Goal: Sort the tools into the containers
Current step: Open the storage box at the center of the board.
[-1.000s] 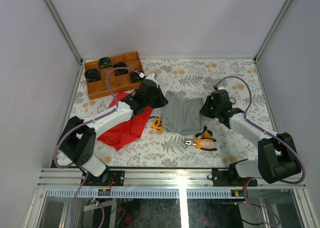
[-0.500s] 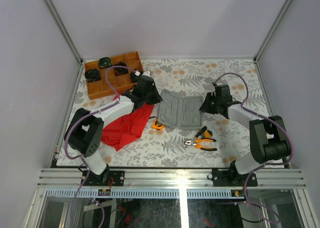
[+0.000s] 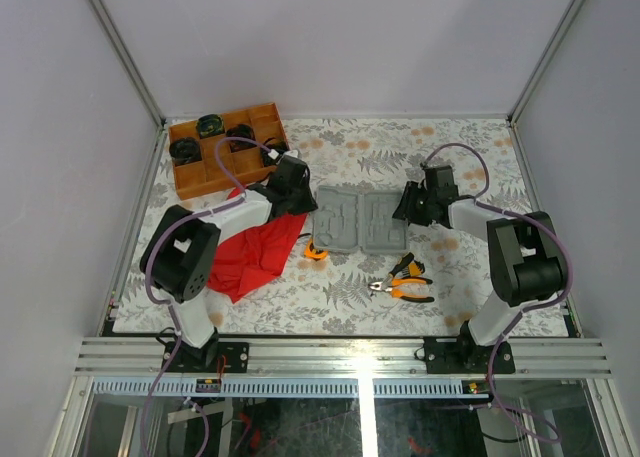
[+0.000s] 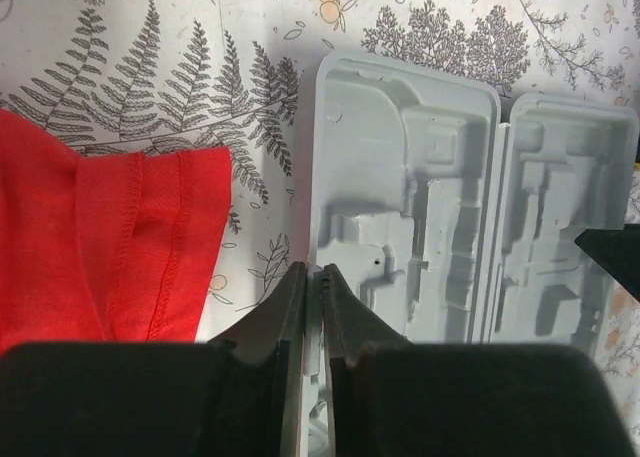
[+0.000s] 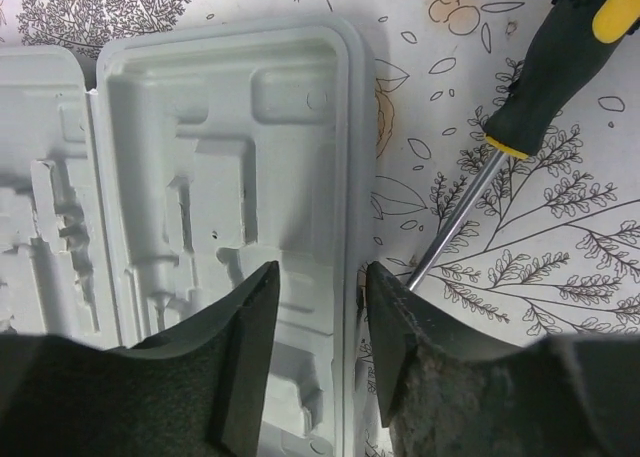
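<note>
From above, one grey case (image 3: 358,220) lies opened flat at the middle of the fern-printed surface (image 3: 480,277), its two moulded plastic halves side by side. The left fingers (image 3: 303,199) sit at its left edge and the right fingers (image 3: 408,205) at its right edge. In front of the case lie one pair of orange-and-black pliers (image 3: 402,290), one smaller black-and-orange tool (image 3: 408,267) just behind them, and one round orange tape measure (image 3: 317,249) near the case's left front corner. One crumpled red cloth (image 3: 250,252) spreads under the left arm. One brown wooden tray (image 3: 200,185), divided into compartments, holds at least three black coiled bundles (image 3: 210,125). In the left wrist view, the left fingers (image 4: 313,272) are pressed almost together, pinching the thin rim of the case's (image 4: 430,177) left half; its recesses are angular and matte, and the stitched hem of the red cloth (image 4: 100,237) lies beside it. In the right wrist view, the right fingers (image 5: 322,277) stand apart, straddling the right rim of the case (image 5: 220,157) without clamping it. One screwdriver (image 5: 560,57), with a black-and-yellow handle and a thin steel shaft, lies on the surface just right of the case.
</note>
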Robot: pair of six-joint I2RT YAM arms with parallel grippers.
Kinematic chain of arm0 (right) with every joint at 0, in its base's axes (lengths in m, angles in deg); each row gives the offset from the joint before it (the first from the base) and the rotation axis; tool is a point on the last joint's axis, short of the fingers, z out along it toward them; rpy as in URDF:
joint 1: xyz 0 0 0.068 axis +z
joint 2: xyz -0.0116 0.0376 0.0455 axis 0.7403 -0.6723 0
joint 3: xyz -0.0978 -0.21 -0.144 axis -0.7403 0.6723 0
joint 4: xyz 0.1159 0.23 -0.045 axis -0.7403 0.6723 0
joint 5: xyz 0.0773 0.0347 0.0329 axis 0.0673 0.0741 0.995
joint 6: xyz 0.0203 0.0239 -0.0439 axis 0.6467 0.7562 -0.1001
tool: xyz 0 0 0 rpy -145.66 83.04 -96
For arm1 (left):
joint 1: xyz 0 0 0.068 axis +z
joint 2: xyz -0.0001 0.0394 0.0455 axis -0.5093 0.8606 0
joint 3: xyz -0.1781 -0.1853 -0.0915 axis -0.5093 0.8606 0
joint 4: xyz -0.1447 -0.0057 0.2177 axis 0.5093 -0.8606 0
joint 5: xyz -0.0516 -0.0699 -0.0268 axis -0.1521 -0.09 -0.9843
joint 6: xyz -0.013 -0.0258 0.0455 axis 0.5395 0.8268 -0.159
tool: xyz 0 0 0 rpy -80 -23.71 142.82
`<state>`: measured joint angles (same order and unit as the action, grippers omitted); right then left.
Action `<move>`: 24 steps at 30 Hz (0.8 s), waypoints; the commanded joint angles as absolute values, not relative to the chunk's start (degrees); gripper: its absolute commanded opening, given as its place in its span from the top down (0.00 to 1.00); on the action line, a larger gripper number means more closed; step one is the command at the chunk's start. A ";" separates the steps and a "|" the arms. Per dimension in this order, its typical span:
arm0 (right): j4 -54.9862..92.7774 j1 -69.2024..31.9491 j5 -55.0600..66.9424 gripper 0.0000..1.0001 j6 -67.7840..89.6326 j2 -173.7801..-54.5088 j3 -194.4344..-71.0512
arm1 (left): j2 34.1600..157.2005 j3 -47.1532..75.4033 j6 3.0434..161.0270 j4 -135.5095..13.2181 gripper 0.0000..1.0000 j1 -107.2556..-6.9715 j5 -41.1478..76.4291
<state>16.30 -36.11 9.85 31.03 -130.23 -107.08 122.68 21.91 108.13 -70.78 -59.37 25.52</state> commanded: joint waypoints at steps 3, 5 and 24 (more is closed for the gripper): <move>16.55 -36.87 9.11 0.46 29.25 -128.61 -109.99 | 123.61 19.90 108.87 -71.07 1.00 -59.34 25.93; 17.25 -36.96 8.14 0.44 28.72 -126.18 -109.81 | 124.21 19.45 109.22 -70.92 1.00 -59.30 25.66; 19.78 -37.02 5.40 0.40 28.48 -116.35 -105.22 | 130.95 17.36 112.69 -67.47 1.00 -62.87 21.66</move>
<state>19.62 -37.27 4.65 28.67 -119.13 -105.55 129.53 17.52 111.08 -70.19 -62.34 24.16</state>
